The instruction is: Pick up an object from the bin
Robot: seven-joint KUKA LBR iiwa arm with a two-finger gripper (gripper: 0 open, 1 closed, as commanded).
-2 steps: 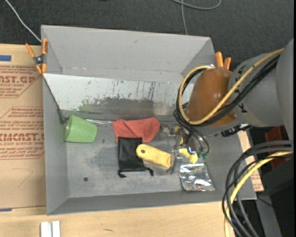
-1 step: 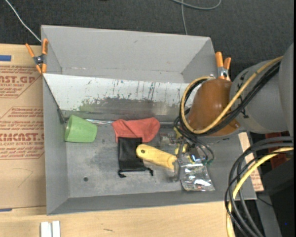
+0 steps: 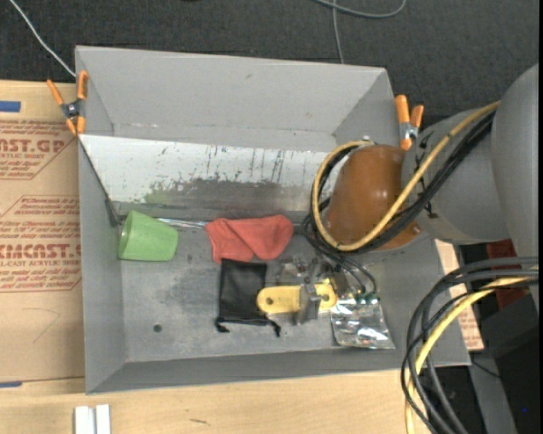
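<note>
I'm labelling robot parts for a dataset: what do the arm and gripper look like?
The arm is a rounded grey shell. An orange-brown glossy cover caps its wrist, looped by yellow and black cables. The gripper is small, dark metal.

Open bin floor [image 3: 158, 333] lower left; red cloth [image 3: 250, 236], black pouch [image 3: 240, 292] mid-bin obstacles

Even, soft light; perhaps faint glare on bin wall [image 3: 226, 98].

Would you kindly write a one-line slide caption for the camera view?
Gripper low over a yellow piece beside a black cloth, with red cloth, green cup and foil packet nearby.
</note>
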